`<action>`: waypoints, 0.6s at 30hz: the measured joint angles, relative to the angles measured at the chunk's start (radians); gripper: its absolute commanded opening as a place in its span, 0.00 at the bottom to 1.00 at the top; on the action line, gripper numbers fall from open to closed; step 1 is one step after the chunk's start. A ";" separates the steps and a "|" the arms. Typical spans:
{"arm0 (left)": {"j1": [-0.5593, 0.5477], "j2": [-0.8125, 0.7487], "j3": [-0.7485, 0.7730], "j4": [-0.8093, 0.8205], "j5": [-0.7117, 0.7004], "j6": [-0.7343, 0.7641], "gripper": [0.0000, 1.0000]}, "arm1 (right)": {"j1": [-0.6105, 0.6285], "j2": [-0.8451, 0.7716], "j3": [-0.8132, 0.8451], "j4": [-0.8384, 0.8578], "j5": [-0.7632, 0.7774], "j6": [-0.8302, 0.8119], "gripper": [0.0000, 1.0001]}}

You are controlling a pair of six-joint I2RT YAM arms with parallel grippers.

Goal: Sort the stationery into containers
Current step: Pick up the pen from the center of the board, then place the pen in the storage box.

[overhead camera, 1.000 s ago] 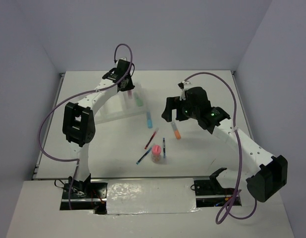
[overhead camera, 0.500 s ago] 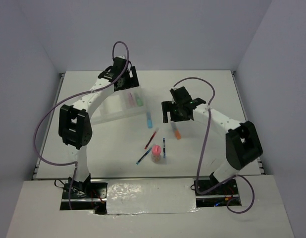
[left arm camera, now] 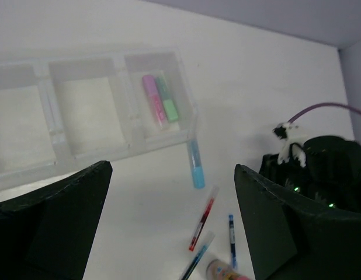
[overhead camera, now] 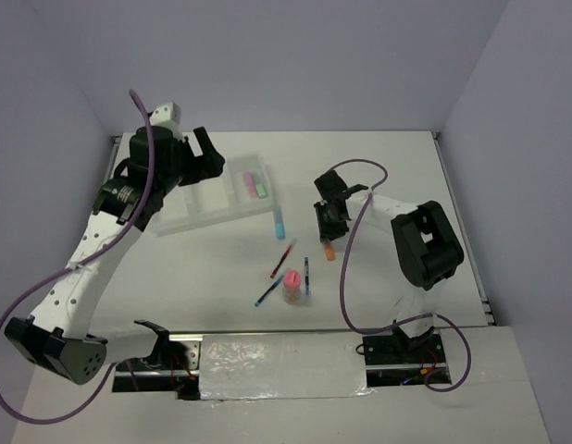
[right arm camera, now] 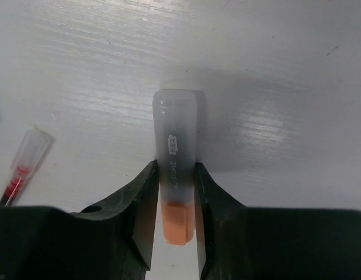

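Observation:
My right gripper (right arm camera: 174, 168) is down at the table, shut on the orange highlighter (right arm camera: 177, 128) across its clear cap end; from above, the orange highlighter (overhead camera: 329, 248) pokes out below the gripper (overhead camera: 325, 231). The left gripper (overhead camera: 205, 153) hangs open and empty, high over the white three-compartment tray (overhead camera: 198, 215). In the tray's right compartment a pink highlighter (left arm camera: 151, 96) and a green one (left arm camera: 167, 104) lie side by side. A blue highlighter (left arm camera: 196, 166) lies just outside the tray. Red pen (overhead camera: 284, 257), blue pen (overhead camera: 267, 291), dark pen (overhead camera: 306, 275) and pink-capped jar (overhead camera: 292, 285) sit mid-table.
The tray's (left arm camera: 87, 116) middle and left compartments hold nothing. The right arm's body (left arm camera: 315, 169) stands right of the loose pens. Grey walls close in the table on three sides.
The left gripper opened, left the pink highlighter in the tray's right compartment, then rose and swung left. The right gripper came down over the orange highlighter and closed on it.

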 measured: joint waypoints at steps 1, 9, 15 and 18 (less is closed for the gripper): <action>0.000 -0.019 -0.039 -0.004 0.003 0.004 0.99 | 0.000 0.000 0.000 0.000 0.002 0.002 0.18; 0.000 -0.078 -0.362 -0.011 0.055 0.001 0.99 | 0.003 -0.097 0.052 0.014 -0.156 -0.015 0.11; 0.000 -0.101 -0.460 0.027 0.093 -0.064 0.99 | 0.024 0.000 0.459 0.076 -0.294 -0.015 0.16; 0.000 -0.131 -0.481 0.031 0.098 -0.084 0.99 | 0.038 0.127 0.656 0.097 -0.324 -0.008 0.20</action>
